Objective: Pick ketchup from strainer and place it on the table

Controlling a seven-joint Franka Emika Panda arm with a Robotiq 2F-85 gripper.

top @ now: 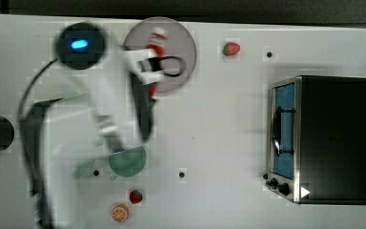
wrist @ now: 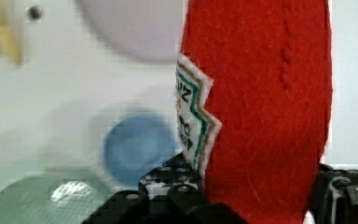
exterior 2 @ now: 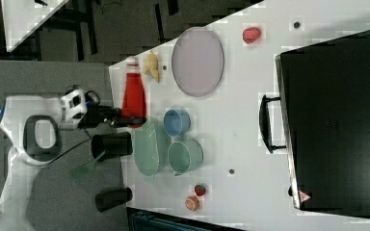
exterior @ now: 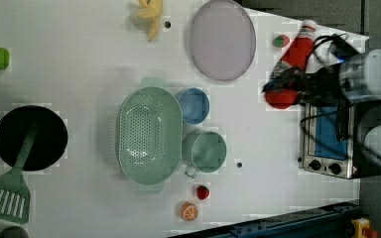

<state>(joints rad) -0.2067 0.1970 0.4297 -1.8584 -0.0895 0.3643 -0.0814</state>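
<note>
Gripping ketchup (exterior: 291, 63) at its base, gripper (exterior: 297, 85) half closed around it, carrying it aloft, well clear of strainer (exterior: 149, 133). Needing a bare patch of table (exterior: 79, 54) beneath, not the plate (exterior: 222, 39); lowering base-first, releasing gently. Strainer, blue bowl (exterior: 193, 105) and green bowl (exterior: 206, 150) sitting empty.

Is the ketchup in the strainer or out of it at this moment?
Out. The gripper holds the ketchup up, apart from the strainer, which lies empty in the left view.
</note>
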